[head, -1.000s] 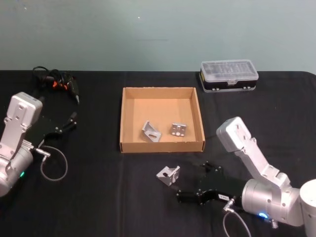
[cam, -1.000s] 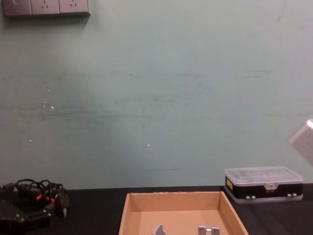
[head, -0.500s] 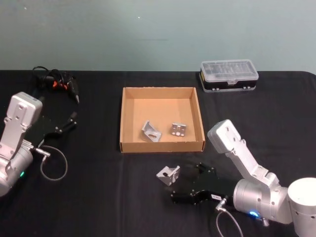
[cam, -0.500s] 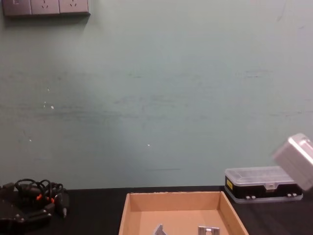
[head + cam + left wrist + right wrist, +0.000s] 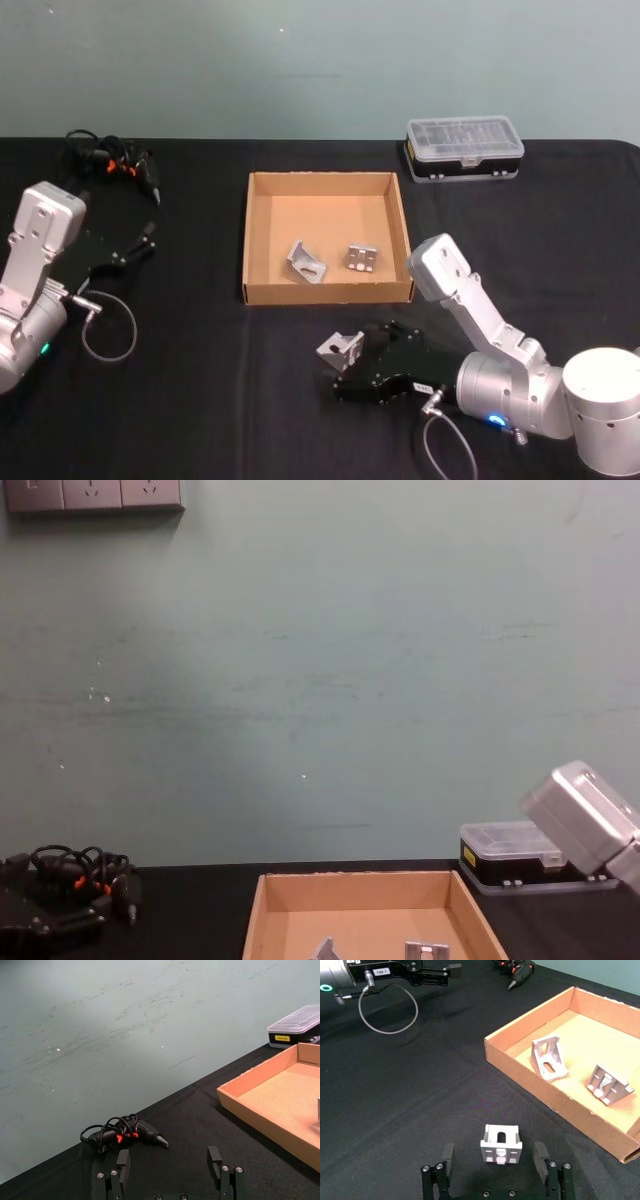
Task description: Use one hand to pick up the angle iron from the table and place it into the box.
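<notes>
The right gripper [image 5: 352, 366] lies low on the black bench [image 5: 200, 400], in front of the tan cardboard box [image 5: 325, 295]. Its fingers [image 5: 447, 1155] are spread wide, one on each side of the angle iron [image 5: 501, 1143]. The right wrist view shows a gap between each finger and the metal, so nothing is clamped. The angle iron sits on the bench just in front of the box's near wall, towards the box's right end.

Two more silver brackets lie inside the box – one near the middle [image 5: 306, 264], one to its right [image 5: 362, 259]. They are apart from each other.

The left gripper [image 5: 142, 243] is parked at the bench's left side, well away from the box, with its fingers [image 5: 123, 1160] wide apart and holding nothing. Beyond it lies a black tool with a coiled cable [image 5: 112, 163]. A clear-lidded plastic case [image 5: 464, 150] stands behind the box's far right corner.
</notes>
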